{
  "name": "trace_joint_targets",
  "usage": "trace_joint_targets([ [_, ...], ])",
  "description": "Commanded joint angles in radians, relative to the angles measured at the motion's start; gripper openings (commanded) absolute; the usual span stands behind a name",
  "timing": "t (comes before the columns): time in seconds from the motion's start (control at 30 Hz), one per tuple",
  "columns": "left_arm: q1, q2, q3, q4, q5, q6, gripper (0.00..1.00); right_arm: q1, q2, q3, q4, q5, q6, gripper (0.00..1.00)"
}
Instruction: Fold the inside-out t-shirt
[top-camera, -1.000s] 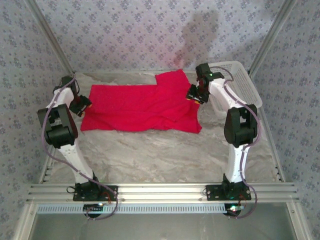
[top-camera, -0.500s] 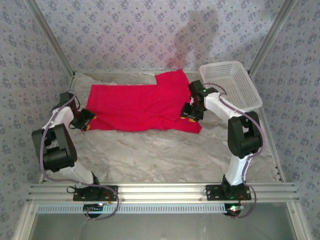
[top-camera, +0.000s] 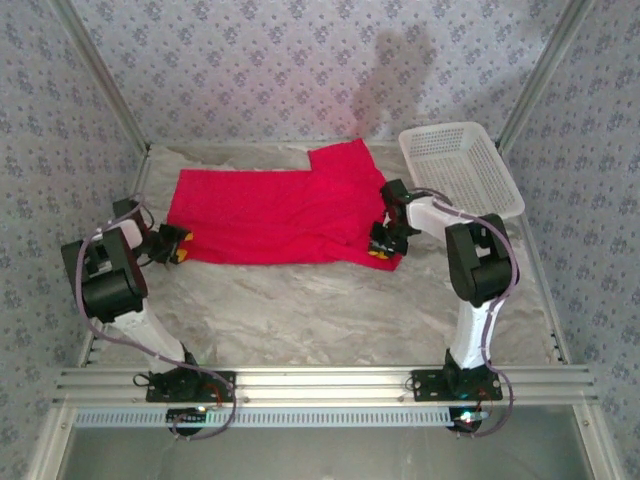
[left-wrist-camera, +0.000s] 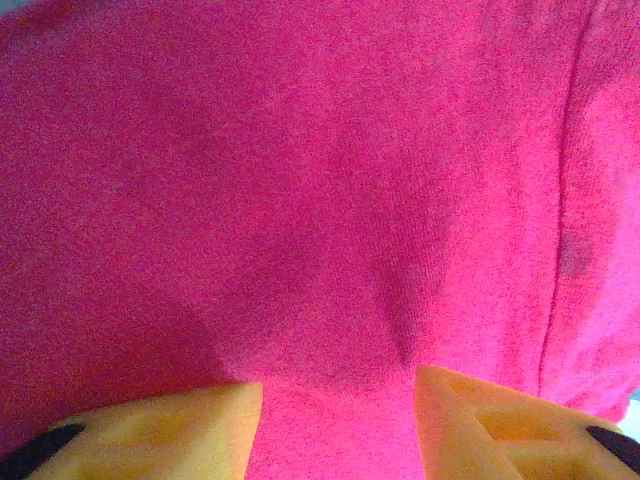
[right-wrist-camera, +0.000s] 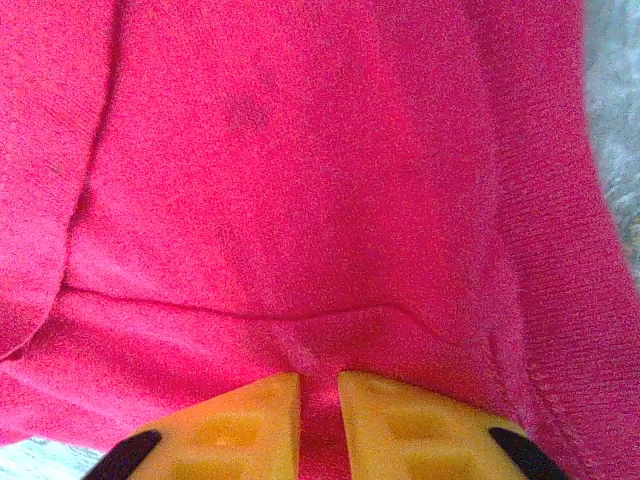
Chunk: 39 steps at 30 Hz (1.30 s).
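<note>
Left wrist view: the left gripper (left-wrist-camera: 335, 388) has its yellow fingers about half open. Red cloth of the inside-out t-shirt (left-wrist-camera: 320, 180) lies in the gap and beyond, its edges cut off by the frame.
Right wrist view: the right gripper (right-wrist-camera: 318, 382) has its fingers almost together, still closing over the cloth. A seam runs across just ahead, and a strip of the table (right-wrist-camera: 618, 110) shows at the right.
Top external, grippers: each sits at a near corner of the shirt, left and right, their yellow fingertips visible.
Shirt: spread across the far half of the table, one flap reaching farther back.
Basket: the white mesh basket (top-camera: 460, 170) sits far right, tilted, just beside that flap.
</note>
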Motion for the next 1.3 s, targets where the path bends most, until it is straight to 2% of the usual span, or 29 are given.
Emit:
trace_joint_targets([
  [0.0,0.074,-0.002,-0.099,-0.08,-0.118,0.045,0.46,0.028,-0.016,-0.1,-0.113,0.126,-0.027,0.13],
  [0.07,0.11,-0.038,-0.128,-0.092,-0.134,0.051,0.46,0.035,-0.055,-0.145,-0.138,0.157,-0.034,0.13],
  [0.27,0.089,-0.225,-0.244,-0.132,-0.172,0.075,0.46,0.048,-0.195,-0.288,-0.181,0.192,-0.022,0.13],
  [0.43,-0.053,-0.345,-0.249,-0.183,-0.223,0.094,0.47,0.095,-0.303,-0.239,-0.248,0.234,-0.015,0.17],
  [0.6,-0.15,-0.369,-0.164,-0.255,-0.326,0.125,0.49,0.187,-0.362,-0.119,-0.209,0.206,-0.012,0.5],
  [0.7,-0.156,-0.377,-0.152,-0.254,-0.336,0.123,0.49,0.23,-0.334,-0.095,-0.133,0.149,-0.002,0.57],
  [0.93,-0.157,-0.392,-0.169,-0.235,-0.329,0.116,0.49,0.291,-0.165,0.001,-0.089,0.132,0.0,0.58],
  [1.1,-0.158,-0.394,-0.182,-0.235,-0.33,0.124,0.49,0.308,-0.107,0.024,-0.078,0.124,0.004,0.57],
  [1.17,-0.157,-0.394,-0.185,-0.23,-0.329,0.122,0.49,0.309,-0.092,0.024,-0.073,0.12,0.008,0.53],
  [1.27,-0.157,-0.391,-0.184,-0.227,-0.326,0.121,0.49,0.309,-0.077,0.027,-0.07,0.115,0.01,0.4],
])
